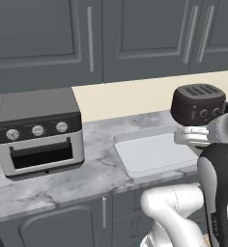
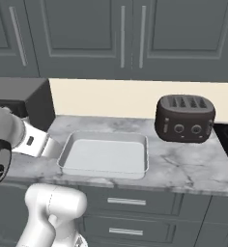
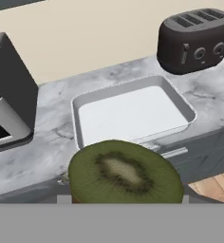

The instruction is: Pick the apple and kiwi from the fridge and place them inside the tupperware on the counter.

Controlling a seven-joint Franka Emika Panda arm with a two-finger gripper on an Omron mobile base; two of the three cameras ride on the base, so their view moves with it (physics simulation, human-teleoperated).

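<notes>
Open tupperware point(image 3: 133, 111) (toaster point(image 3: 194, 40) beside)

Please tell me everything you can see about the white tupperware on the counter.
The tupperware is a shallow white rectangular container with rounded corners, low walls and a thin rim; it looks like smooth plastic. It lies flat and open, without a lid, and nothing is inside it. It rests on the marbled counter, near the front edge, between the toaster oven and the dark toaster, touching neither. In the hand view, a cut kiwi hangs in front of it.

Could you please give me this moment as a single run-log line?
phase: carry | hand: shut on kiwi | tupperware: empty, on counter | apple: not placed
</notes>
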